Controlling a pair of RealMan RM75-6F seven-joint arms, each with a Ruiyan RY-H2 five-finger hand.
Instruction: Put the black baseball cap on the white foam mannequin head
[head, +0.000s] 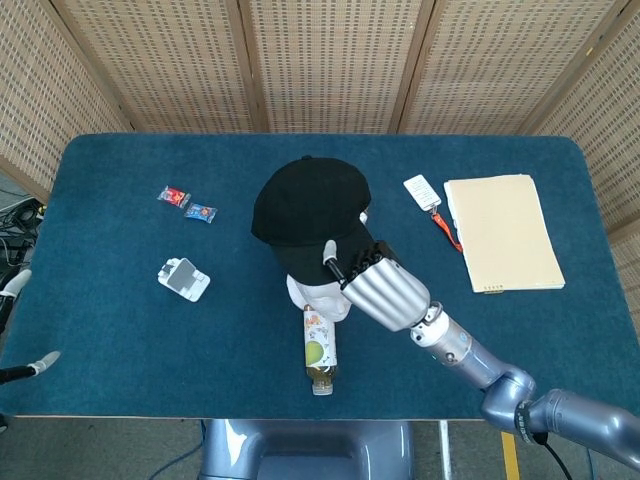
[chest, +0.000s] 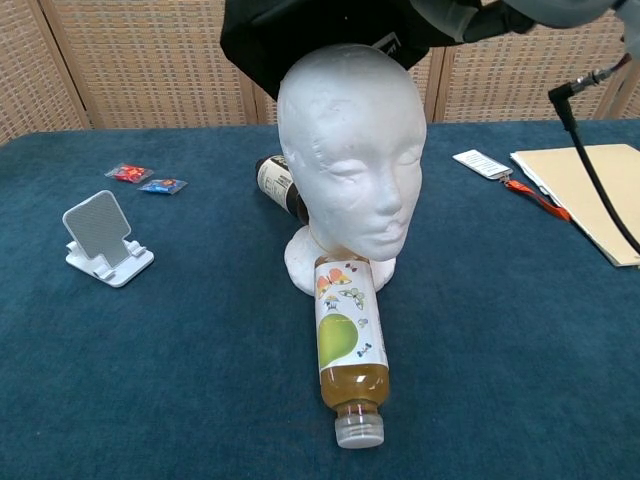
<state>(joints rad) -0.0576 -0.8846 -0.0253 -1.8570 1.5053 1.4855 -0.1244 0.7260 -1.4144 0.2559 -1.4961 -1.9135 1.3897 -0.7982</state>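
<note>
- Head view: My right hand (head: 385, 292) holds the black cap (head: 308, 208) by its brim, with my fingers closed on it. The cap sits over the top of the white foam head (head: 318, 296).
- My left hand (head: 15, 330) only shows some fingertips at the edge, but I can tell it is open.
- I think the cap is light and floppy. The stiff brim looks like the best place to hold.
- The foam head looks light and could tip if I push hard.
- Chest view: The cap (chest: 300, 35) hangs just above the foam head (chest: 350, 150), maybe touching the crown.
- A juice bottle (chest: 348, 345) lies against the head's base on the blue table cloth (chest: 150, 380). Woven screens (chest: 130, 60) stand behind.
</note>
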